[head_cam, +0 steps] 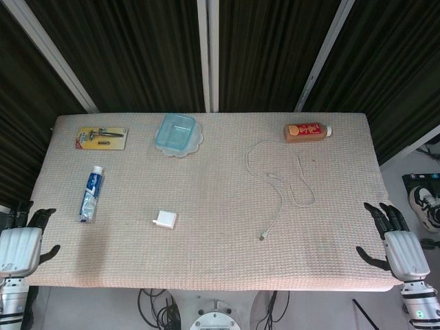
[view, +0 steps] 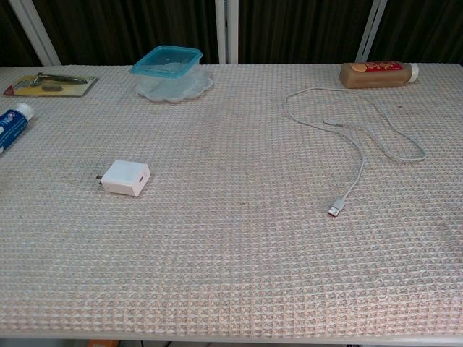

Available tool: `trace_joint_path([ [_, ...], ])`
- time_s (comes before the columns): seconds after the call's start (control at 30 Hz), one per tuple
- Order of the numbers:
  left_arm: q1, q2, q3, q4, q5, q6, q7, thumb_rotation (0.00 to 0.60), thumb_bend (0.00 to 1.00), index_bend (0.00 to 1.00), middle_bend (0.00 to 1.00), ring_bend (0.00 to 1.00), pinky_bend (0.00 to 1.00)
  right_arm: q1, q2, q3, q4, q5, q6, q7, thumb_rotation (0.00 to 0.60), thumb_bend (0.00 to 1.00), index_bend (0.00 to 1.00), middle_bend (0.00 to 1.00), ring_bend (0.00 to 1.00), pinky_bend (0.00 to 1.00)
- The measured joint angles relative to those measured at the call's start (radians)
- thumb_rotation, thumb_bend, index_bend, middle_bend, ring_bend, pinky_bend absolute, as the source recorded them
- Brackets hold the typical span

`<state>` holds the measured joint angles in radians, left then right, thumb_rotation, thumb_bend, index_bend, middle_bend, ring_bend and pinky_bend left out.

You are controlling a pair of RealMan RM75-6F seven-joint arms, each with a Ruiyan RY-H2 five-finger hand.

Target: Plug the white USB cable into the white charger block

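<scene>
Nearer right hand (head_cam: 392, 237): thin white USB cable (view: 358, 155), plug (view: 335, 210) pointing back toward table edge. Small white square charger block (view: 126, 177) nearer left hand (head_cam: 24, 244). Both hands empty, fingers apart.

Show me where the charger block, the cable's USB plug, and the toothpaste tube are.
Charger block (view: 126, 178), chest view, middle of its top face.
USB plug (view: 335, 210), chest view, the connector at the cable's near end.
Toothpaste tube (head_cam: 91, 193), head view, middle of the tube's body.
</scene>
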<state>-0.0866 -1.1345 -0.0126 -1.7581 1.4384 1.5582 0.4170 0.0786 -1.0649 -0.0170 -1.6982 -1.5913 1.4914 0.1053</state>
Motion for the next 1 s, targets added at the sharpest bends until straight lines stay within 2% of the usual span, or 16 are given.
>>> trace_joint_path([
  [0.17,0.003,0.002,0.0,-0.018,-0.005,-0.007,0.018,0.6,0.11,0.24,0.26,0.06,0.0,0.012,-0.001,0.001,0.004,-0.015,-0.017,0.004,0.6,0.16,0.02,0.15,0.0,0.0],
  [0.33,0.005,0.005,0.002,-0.04,0.009,-0.011,0.016,0.6,0.11,0.24,0.26,0.06,0.0,0.043,-0.008,-0.002,0.01,-0.062,-0.047,0.007,0.6,0.16,0.08,0.19,0.0,0.0],
  [0.5,0.004,0.005,0.001,-0.055,0.029,-0.012,0.016,0.6,0.11,0.24,0.26,0.06,0.0,0.119,-0.022,-0.002,0.009,-0.114,-0.144,-0.019,0.6,0.19,0.2,0.22,0.0,0.0],
  [0.6,0.006,0.005,-0.002,-0.062,0.032,-0.01,0.017,0.6,0.11,0.24,0.26,0.06,0.0,0.187,-0.039,0.003,0.01,-0.138,-0.24,-0.06,0.6,0.22,0.26,0.25,0.0,0.0],
  [0.83,0.01,-0.002,-0.003,-0.067,0.028,-0.015,0.013,0.6,0.11,0.24,0.26,0.06,0.0,0.38,-0.158,0.036,0.068,-0.165,-0.47,-0.187,0.6,0.24,0.39,0.32,0.0,0.0],
  [1.0,0.014,0.0,-0.006,-0.07,0.018,-0.018,0.008,0.6,0.11,0.24,0.26,0.06,0.0,0.443,-0.255,0.047,0.167,-0.179,-0.514,-0.224,0.6,0.24,0.43,0.34,0.0,0.0],
])
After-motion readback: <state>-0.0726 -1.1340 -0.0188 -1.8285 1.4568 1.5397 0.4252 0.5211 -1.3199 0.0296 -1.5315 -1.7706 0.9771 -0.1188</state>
